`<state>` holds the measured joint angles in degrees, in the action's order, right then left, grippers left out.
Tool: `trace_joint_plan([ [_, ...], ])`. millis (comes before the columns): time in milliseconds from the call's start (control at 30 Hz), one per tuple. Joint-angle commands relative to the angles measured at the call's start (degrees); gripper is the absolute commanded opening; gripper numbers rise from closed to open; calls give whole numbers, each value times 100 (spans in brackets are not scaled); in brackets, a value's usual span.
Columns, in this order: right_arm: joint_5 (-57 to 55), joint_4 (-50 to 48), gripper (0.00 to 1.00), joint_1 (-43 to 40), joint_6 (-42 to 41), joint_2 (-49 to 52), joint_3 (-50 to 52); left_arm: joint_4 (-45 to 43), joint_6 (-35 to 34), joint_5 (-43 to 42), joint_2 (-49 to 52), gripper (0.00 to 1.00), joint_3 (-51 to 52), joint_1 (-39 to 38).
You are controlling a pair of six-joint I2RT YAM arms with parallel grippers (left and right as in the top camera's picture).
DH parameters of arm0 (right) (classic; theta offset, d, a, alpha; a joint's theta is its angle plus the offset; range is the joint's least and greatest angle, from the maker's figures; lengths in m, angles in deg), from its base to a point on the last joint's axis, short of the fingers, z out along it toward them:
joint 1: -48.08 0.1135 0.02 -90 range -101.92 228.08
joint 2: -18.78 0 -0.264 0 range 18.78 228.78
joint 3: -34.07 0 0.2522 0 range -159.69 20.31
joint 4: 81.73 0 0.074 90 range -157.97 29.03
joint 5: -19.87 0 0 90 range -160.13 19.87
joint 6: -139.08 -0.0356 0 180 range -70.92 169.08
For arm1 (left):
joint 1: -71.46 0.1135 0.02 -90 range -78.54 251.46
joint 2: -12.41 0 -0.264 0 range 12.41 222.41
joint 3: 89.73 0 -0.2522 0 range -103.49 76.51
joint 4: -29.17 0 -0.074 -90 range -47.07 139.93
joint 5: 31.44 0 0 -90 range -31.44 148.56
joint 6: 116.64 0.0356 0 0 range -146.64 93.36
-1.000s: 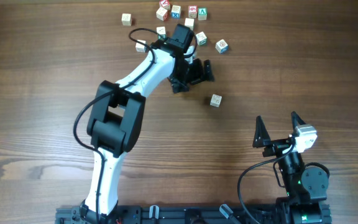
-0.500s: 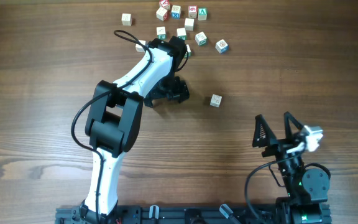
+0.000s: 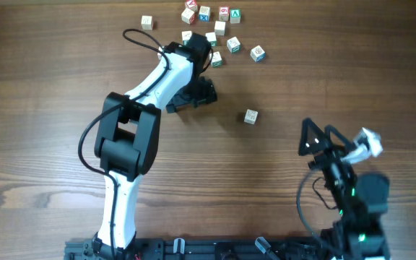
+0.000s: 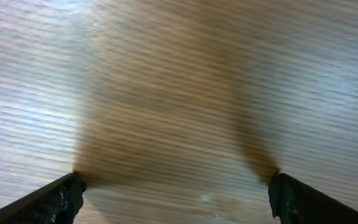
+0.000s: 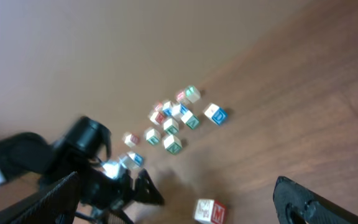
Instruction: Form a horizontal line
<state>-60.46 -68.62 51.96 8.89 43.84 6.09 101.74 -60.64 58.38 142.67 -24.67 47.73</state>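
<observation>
No horizontal line shows in any view; the small wooden letter cubes lie loose and apart. Several cubes [image 3: 220,27] are scattered at the table's far edge and also appear in the right wrist view as a cluster [image 5: 178,118]. One lone cube [image 3: 250,116] sits nearer the middle; it shows a red M [image 5: 209,211] to the right wrist camera. My left gripper [image 3: 192,100] hovers open over bare wood [image 4: 179,199], left of the lone cube and below the cluster. My right gripper [image 3: 318,134] stands open and empty at the near right [image 5: 179,204].
The white and black left arm [image 3: 132,137] stretches diagonally across the left half of the wooden table [image 3: 42,108]. A single cube [image 3: 146,22] lies apart at the cluster's left. The right arm's base [image 3: 360,209] sits at the near right edge.
The left gripper has pulled back to the left, away from the lone cube. The right arm has swung and tilted a little to the right. No cube has moved.
</observation>
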Motion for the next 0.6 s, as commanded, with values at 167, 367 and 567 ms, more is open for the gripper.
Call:
trace_joint_plan([
  [167, 1233, 2887, 100, 20, 2929, 4079, -4341, -61, -63, 951, -1558, 100, 70, 494],
  [367, 2295, 1482, 100, 74, 2802, 5377, -5014, 37, -164, 894, -2356, 100, 70, 1373],
  [567, 1840, 2085, 100, 442, 3230, 7759, -7005, 367, -72, 730, -2494, 100, 70, 1908],
])
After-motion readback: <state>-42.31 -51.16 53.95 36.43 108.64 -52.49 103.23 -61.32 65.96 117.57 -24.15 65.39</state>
